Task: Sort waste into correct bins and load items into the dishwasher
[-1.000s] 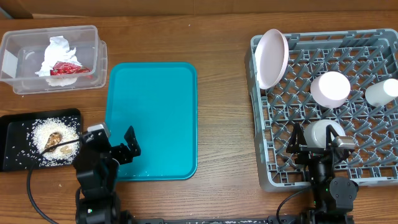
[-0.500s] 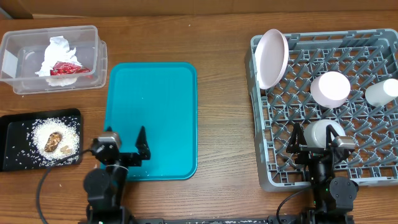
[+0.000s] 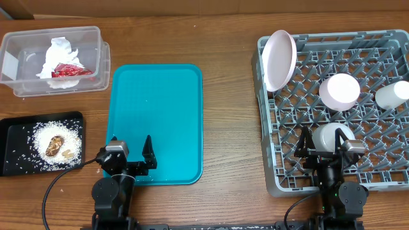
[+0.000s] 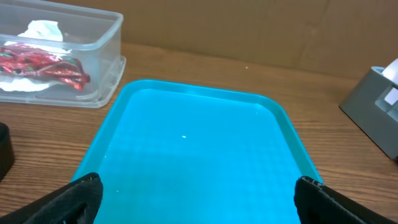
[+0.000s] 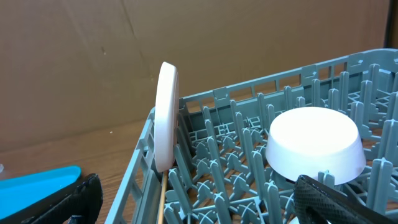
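Rice point(image 3: 56, 142) in black tray point(image 3: 13, 131), L hand point(image 3: 131, 148) withdrawn to teal tray point(image 3: 156, 108)

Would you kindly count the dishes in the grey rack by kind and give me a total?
Plate: 1
Dish: 1
Cup: 1
Bowl: 1
Total in the grey rack: 4

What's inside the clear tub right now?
The clear tub holds a crumpled white napkin with a red wrapper lying partly on it. The rest of its floor looks bare; anything beneath the napkin and wrapper is covered.
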`<move>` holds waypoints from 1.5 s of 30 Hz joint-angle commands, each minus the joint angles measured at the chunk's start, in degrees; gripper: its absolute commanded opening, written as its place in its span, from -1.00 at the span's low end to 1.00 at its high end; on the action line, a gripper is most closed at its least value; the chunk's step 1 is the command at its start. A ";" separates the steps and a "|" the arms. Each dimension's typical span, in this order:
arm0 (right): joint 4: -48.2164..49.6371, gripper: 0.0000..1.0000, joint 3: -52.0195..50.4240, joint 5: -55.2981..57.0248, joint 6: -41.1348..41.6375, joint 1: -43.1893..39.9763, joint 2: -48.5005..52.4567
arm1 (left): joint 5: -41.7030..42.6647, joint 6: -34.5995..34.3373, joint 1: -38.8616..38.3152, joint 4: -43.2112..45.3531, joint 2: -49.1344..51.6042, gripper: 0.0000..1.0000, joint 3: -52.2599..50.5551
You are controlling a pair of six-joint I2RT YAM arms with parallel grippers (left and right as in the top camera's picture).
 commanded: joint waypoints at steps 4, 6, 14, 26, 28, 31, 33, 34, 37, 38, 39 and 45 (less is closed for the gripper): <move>0.44 1.00 -0.59 0.76 -0.37 -0.15 -0.46 | -1.79 1.29 -0.35 -0.33 -3.85 0.99 -0.22; 0.44 1.00 -0.59 0.76 -0.39 -0.15 -0.46 | -1.64 1.27 -0.37 -0.33 -6.40 1.00 -0.22; 0.44 1.00 -0.59 0.76 -0.39 -0.15 -0.46 | -2.10 1.27 -0.42 -0.33 -7.98 1.00 -0.20; 0.44 1.00 -0.59 0.76 -0.39 -0.15 -0.46 | -2.10 1.27 -0.37 -0.31 -7.91 0.99 -0.20; 0.44 1.00 -0.59 0.76 -0.39 -0.15 -0.46 | -2.10 1.27 -0.37 -0.31 -7.91 1.00 -0.20; 0.44 1.00 -0.59 0.76 -0.39 -0.15 -0.46 | -2.10 1.27 -0.37 -0.31 -7.91 1.00 -0.20; 0.44 1.00 -0.59 0.76 -0.39 -0.15 -0.46 | -2.10 1.27 -0.37 -0.31 -7.91 0.99 -0.20; 0.44 1.00 -0.59 0.76 -0.39 -0.15 -0.46 | -2.10 1.27 -0.37 -0.31 -7.91 1.00 -0.20; 0.44 1.00 -0.59 0.76 -0.39 -0.15 -0.46 | -2.10 1.27 -0.37 -0.31 -7.91 0.99 -0.20; 0.44 1.00 -0.59 0.76 -0.39 -0.15 -0.46 | -2.10 1.27 -0.37 -0.31 -7.91 1.00 -0.20; 0.44 1.00 -0.59 0.76 -0.39 -0.15 -0.46 | -2.10 1.27 -0.37 -0.31 -7.91 1.00 -0.20; 0.44 1.00 -0.59 0.76 -0.39 -0.15 -0.46 | -2.10 1.27 -0.37 -0.31 -7.91 0.99 -0.20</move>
